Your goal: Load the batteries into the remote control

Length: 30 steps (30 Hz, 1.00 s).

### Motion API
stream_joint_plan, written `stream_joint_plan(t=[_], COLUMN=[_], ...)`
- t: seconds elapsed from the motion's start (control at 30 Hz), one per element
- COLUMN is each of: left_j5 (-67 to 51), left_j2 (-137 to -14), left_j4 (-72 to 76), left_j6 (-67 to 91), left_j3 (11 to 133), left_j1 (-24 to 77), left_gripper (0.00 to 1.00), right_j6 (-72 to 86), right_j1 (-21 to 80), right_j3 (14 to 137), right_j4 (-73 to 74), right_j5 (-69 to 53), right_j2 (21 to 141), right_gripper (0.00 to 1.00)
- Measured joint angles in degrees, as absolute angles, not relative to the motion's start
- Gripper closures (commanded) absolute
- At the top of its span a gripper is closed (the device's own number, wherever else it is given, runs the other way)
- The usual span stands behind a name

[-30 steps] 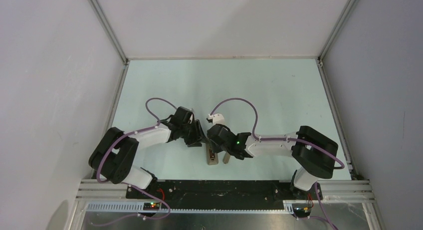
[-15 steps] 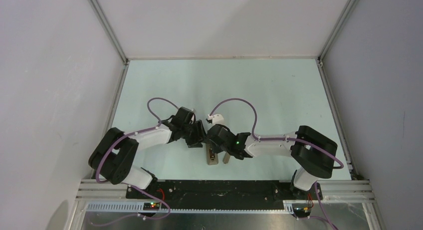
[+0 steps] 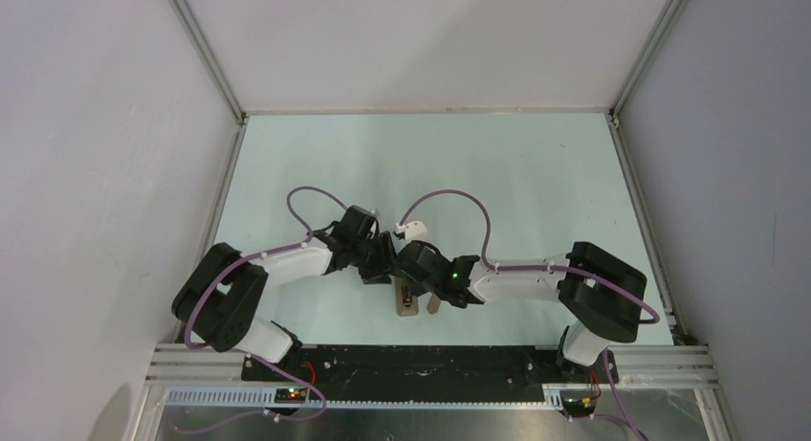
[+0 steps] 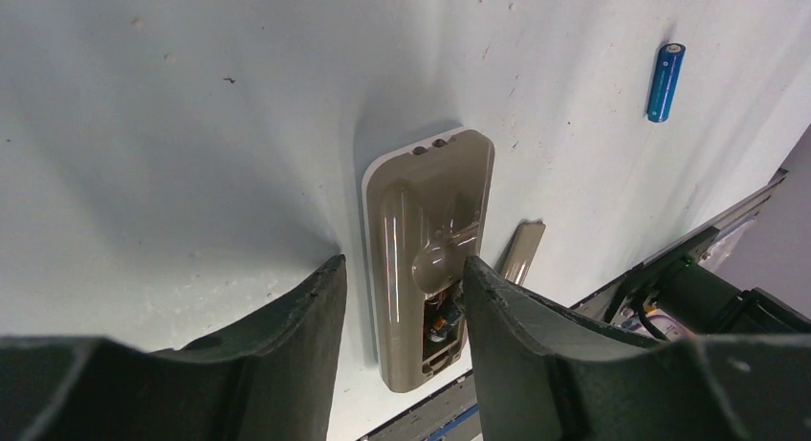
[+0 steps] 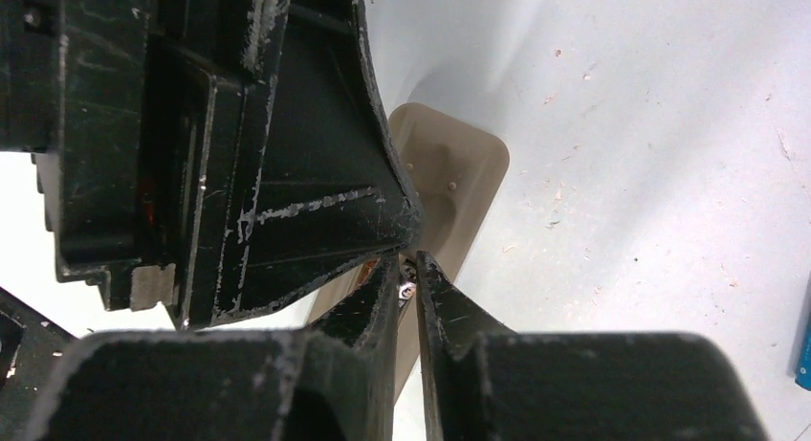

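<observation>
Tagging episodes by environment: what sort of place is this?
Most likely a lab robot cell, not a home: plain white walls in an aluminium frame, a left arm and right arm bolted to a rail at the edge of a pale-green table holding a remote and a blue battery.

Cover (image 4: pixel 521 253) by remote (image 4: pixel 426 221); batt. (image 4: pixel 665 82) apart

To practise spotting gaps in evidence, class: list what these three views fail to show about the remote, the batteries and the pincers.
1. Remote control face: turned down onto the table in every view.
2. Dark object in its open bay: left wrist view, too small to call a seated battery.
3. Right pincer: right wrist view, the left arm's black housing crowds it; any hold is unclear.
4. Blue battery: cut by the right wrist view's edge.
</observation>
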State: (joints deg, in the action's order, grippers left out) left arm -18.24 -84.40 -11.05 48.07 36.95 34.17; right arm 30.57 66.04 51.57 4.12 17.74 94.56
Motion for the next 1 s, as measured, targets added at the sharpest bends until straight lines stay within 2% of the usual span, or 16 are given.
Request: stream_joint_plan(t=[0.27, 1.0], left_j5=[-18.22, -18.20], left_j2=[-84.40, -84.44], left_j4=[-11.05, -11.05], left_j6=[48.10, 48.07], left_j3=[36.95, 36.97], left_j1=[34.28, 34.28], left_gripper=[0.47, 0.48], right_j6=[28.91, 28.36], right_j1=[66.72, 70.78], right_j3=[51.57, 51.57], right_j4=[4.40, 7.07], right_j5=[18.37, 22.11], right_j2=[93.54, 94.24], right_gripper=[0.69, 0.56])
